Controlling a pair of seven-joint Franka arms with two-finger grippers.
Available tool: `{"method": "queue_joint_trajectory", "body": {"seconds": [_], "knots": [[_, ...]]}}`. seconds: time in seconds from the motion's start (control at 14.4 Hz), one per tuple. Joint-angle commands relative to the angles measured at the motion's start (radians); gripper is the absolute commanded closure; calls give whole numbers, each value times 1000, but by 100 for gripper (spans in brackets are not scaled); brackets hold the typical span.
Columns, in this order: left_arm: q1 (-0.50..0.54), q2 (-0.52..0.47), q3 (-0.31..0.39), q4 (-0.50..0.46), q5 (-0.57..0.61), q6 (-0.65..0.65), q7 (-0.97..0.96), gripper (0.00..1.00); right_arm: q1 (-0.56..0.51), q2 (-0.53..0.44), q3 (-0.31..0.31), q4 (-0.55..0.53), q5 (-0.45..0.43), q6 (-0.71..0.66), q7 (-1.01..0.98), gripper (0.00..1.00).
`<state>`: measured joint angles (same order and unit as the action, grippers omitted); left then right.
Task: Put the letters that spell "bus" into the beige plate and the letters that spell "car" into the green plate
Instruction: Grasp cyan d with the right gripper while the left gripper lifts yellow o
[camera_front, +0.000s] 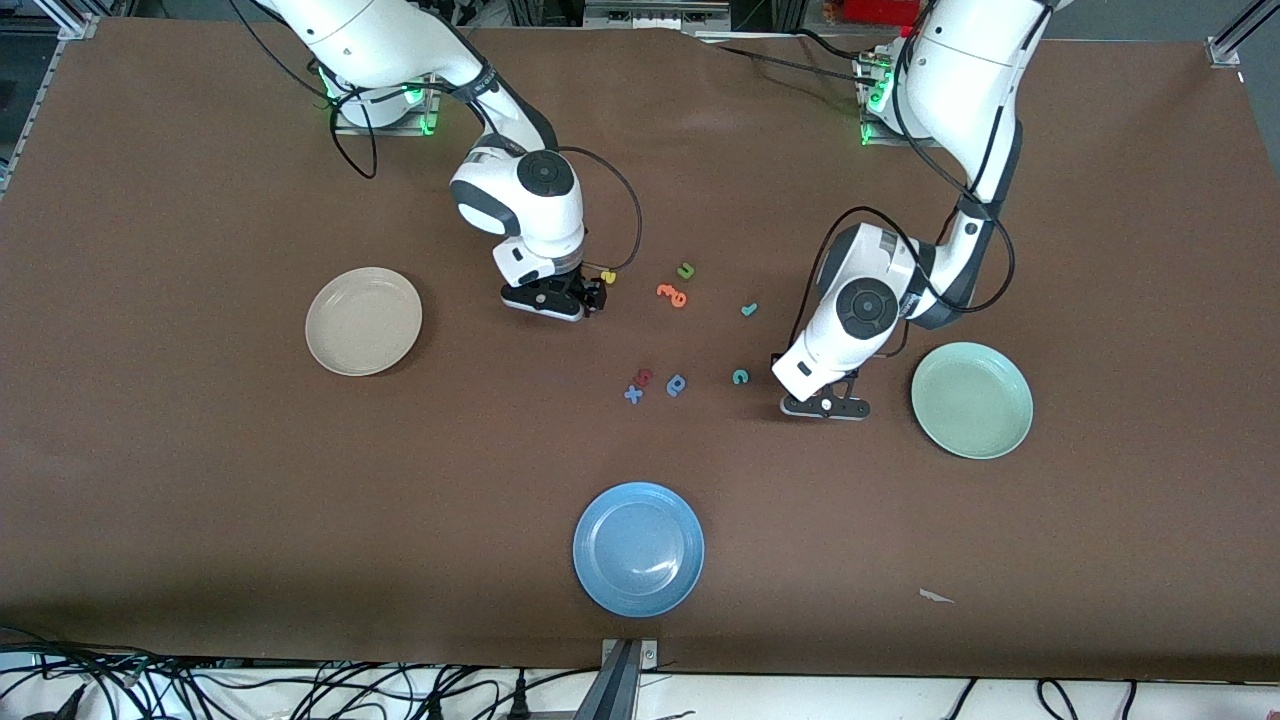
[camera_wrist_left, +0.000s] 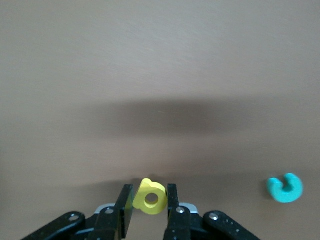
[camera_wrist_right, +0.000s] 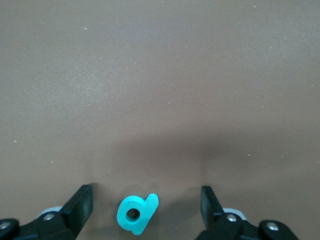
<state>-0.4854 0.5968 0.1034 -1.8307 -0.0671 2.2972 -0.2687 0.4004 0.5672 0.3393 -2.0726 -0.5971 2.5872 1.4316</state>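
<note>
You're pinching the yellow looped "a" (camera_wrist_left: 151, 197) in the left gripper (camera_front: 826, 404), low beside the green plate (camera_front: 971, 399), presumably to drop it in. The right gripper (camera_front: 545, 299) is hanging spread wide around the teal "b" (camera_wrist_right: 136, 213) on the table, lining up to grab it for the beige plate (camera_front: 363, 320). Counting three plates, all empty, blue plate (camera_front: 638, 548) included, and eight loose letters showing mid-table.

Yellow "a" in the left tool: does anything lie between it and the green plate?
Nothing visible. The left tool, shut on the yellow "a", is beside the green plate, only bare table between. The teal "c" lies toward the left arm's end. The right tool is open around the teal "b".
</note>
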Motion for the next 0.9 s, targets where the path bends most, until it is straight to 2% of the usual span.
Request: {"method": "queue_joint_trajectory", "body": {"seconds": [0.0,0.21,0.42,0.62,0.69,0.76,0.83], "knots": [[54,-17,16,108,43,-197,121,81,8,16,-3,20,-30,8,32,14],[134,-43,18,100,82,-254,294,81,8,14,-3,19,-33,8,32,35],[211,-51,15,93,167,-257,432,82,9,11,-3,19,-32,8,33,48],[286,-48,16,88,171,-249,578,82,9,10,-3,19,-32,8,33,66],[303,-46,15,81,190,-245,607,82,9,10,-3,19,-32,8,33,69],[315,-42,15,77,205,-243,627,78,9,10,-3,19,-32,8,33,75],[317,-38,15,74,207,-237,655,45,9,8,-3,19,-32,8,32,84]]}}
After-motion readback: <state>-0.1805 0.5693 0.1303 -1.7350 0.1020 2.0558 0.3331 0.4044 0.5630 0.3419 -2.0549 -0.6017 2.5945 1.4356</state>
